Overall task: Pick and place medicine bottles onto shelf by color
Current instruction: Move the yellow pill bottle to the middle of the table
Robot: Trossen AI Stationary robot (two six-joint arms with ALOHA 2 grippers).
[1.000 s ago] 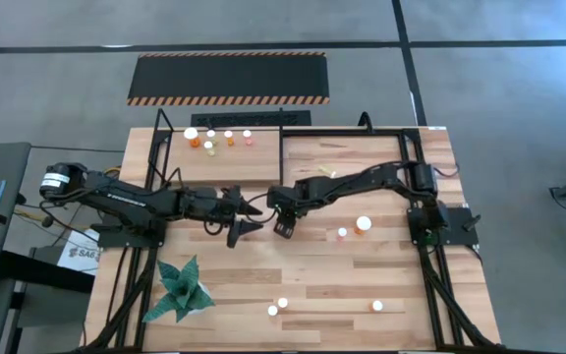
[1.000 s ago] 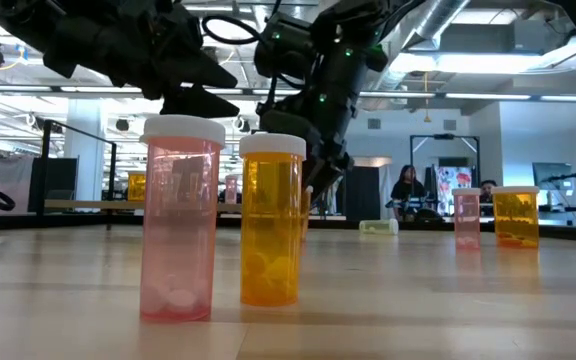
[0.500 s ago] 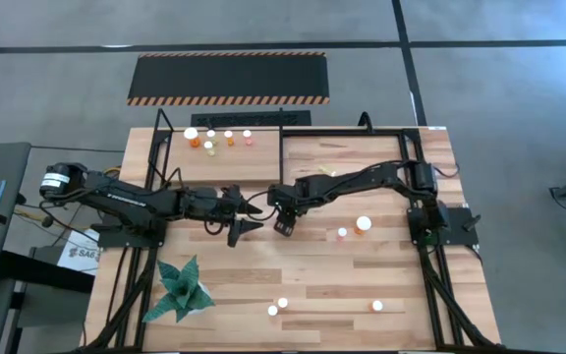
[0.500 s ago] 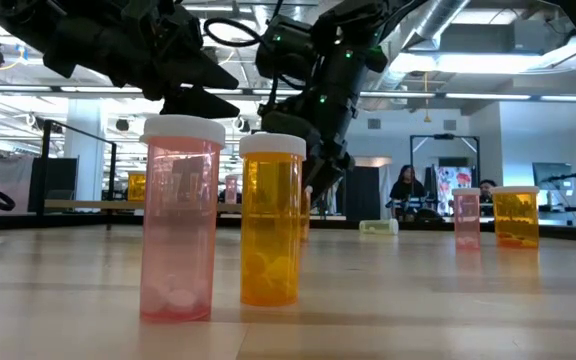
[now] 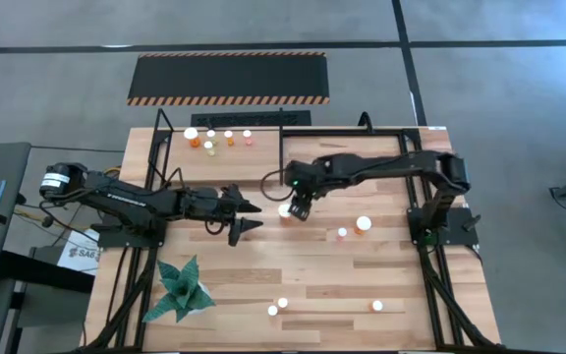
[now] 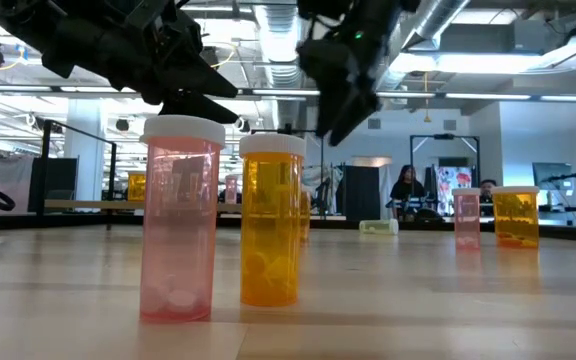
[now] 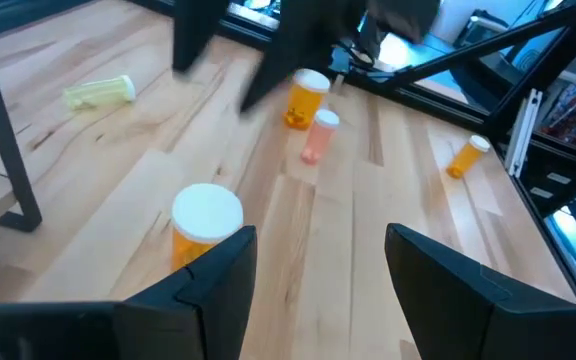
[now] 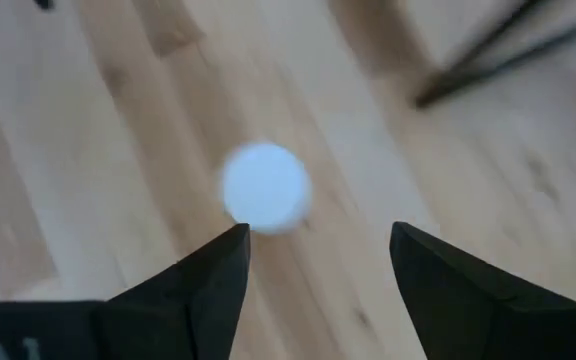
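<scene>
Left of the orange bottle [image 5: 284, 209] standing mid-table I keep my left gripper [image 5: 245, 215], jaws apart and empty, waiting near it. My right gripper [image 5: 300, 208] hangs just above and beside this bottle, jaws apart, nothing held; it has let the bottle go and is rising away from it. The shelf [image 5: 226, 163], behind the bottle, already carries some bottles.

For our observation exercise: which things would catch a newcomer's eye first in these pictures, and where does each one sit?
Two dark robot arms meet over the middle of the light wooden table, the open right gripper above a white-capped orange bottle and the open left gripper beside it. In the low view, a tall pink bottle and an amber bottle stand side by side up close.
</scene>
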